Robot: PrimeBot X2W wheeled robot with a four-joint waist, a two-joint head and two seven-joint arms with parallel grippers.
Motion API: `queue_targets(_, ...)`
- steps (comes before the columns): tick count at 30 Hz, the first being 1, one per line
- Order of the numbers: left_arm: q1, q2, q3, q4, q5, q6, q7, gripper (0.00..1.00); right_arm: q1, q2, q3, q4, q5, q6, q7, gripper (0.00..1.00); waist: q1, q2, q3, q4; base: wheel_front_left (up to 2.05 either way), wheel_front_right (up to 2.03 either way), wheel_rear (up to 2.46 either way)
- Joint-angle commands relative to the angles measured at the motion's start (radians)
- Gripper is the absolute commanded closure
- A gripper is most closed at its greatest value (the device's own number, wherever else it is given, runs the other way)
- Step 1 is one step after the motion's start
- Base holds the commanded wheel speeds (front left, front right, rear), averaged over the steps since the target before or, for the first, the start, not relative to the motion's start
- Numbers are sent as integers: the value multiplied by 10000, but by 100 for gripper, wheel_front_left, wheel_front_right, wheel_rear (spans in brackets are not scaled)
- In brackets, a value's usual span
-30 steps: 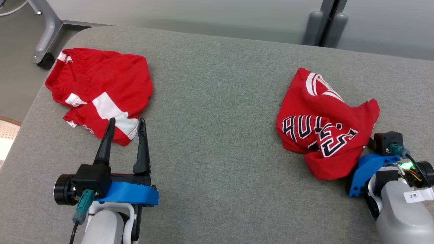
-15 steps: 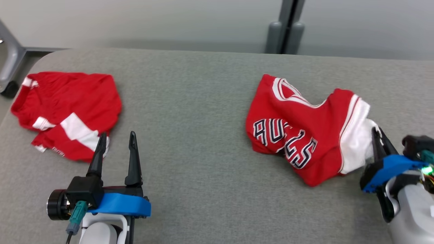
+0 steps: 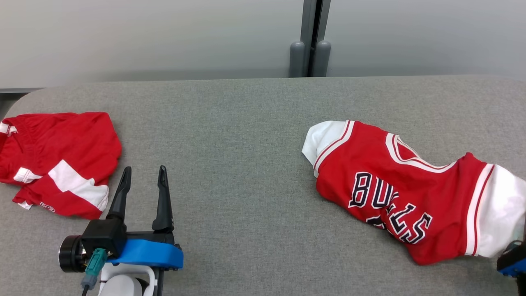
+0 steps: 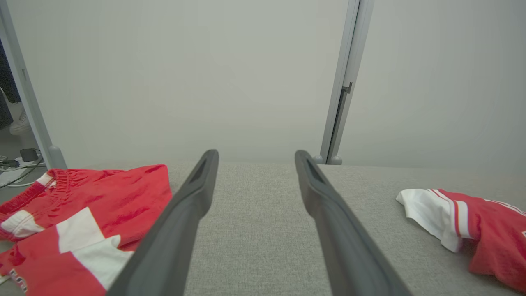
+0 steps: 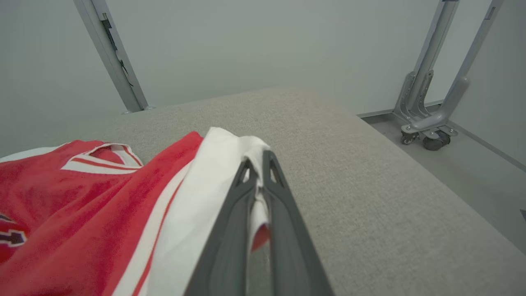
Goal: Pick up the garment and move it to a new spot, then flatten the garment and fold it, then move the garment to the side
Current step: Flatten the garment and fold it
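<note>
The grey padded surface [image 3: 246,172] takes up most of what's in front of me. The red jersey [image 3: 390,181] lies stretched across its right half, running toward the near right corner. A pair of red shorts [image 3: 61,144] sits at the left edge, well apart from it. The left gripper [image 3: 144,169] hovers just beside the shorts, fingers spread and empty. The right gripper [image 5: 258,158] is clamped on the jersey's white sleeve [image 5: 213,172] — a thin pinch of cloth near the fingertips. That's my worry: lift quickly and the weight of the body, dragging on the fuzzy cover, could pull the sleeve free. With one corner held, it may also bunch rather than lie flat.
</note>
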Motion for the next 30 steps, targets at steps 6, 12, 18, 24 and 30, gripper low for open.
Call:
queue_targets(6, 200, -23, 187, 44, 20, -12, -48, 0, -467, 617, 746, -1942, -306, 5, 307, 100, 1, 0, -142, 54, 0, 0, 0)
queue_targets(12, 89, -34, 254, -11, 17, -25, -48, 0, -1330, 1270, 2637, -3527, -387, 5, 770, 100, 1, 0, -267, 369, 0, 0, 0)
queue_targets(18, 50, -47, 276, -31, -66, 22, -48, 0, -2201, 1664, 4862, -3608, -196, 5, 883, 100, 1, 0, -378, 974, 0, 0, 0)
queue_targets(24, 126, -60, 185, -49, -181, 110, -48, 0, -2315, 1778, 7463, -2861, 23, 5, 699, 100, 1, 0, -360, 1645, 0, 0, 0)
queue_targets(30, 210, -65, 214, -25, -273, 167, -48, 0, -1937, 1767, 10083, -1893, 796, 5, 468, 100, 1, 0, -275, 2014, 0, 0, 0)
